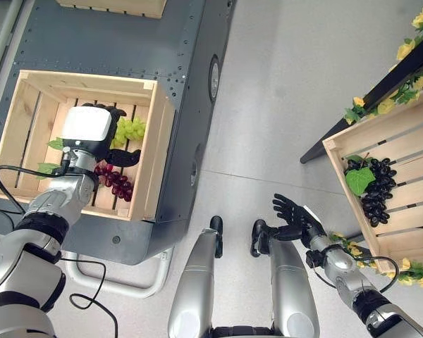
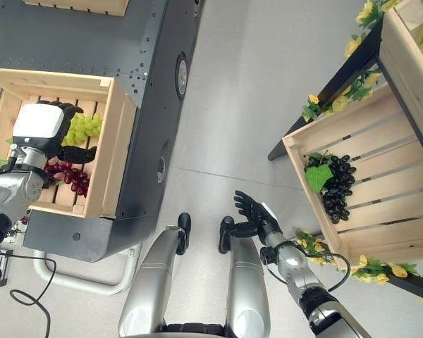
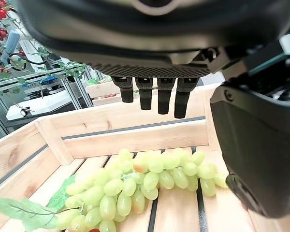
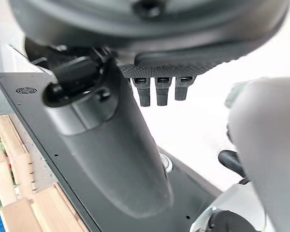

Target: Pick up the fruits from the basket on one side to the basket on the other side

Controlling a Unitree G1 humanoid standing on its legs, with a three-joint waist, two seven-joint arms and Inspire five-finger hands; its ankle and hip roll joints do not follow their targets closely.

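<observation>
Left wrist view: left hand (image 1: 92, 134) is hovering with fingers (image 3: 158, 96) extended above green grapes (image 3: 145, 183) lying in the left crate (image 1: 151, 148) beside red grapes (image 1: 115, 181). Right hand (image 1: 295, 215) is hanging spread over the floor, empty; black grapes (image 1: 374, 190) are lying in the right crate (image 1: 409, 144).

the left crate (image 1: 149, 151) and the right crate (image 1: 402, 151) are pale, unfinished slatted wood with visible grain and knots. the green grapes (image 3: 150, 181) look smooth, waxy and slightly glossy, their leaf (image 3: 19, 209) matt. the platform (image 1: 113, 42) is dark matt riveted metal; the floor (image 1: 296, 84) smooth, faintly shiny grey.
</observation>
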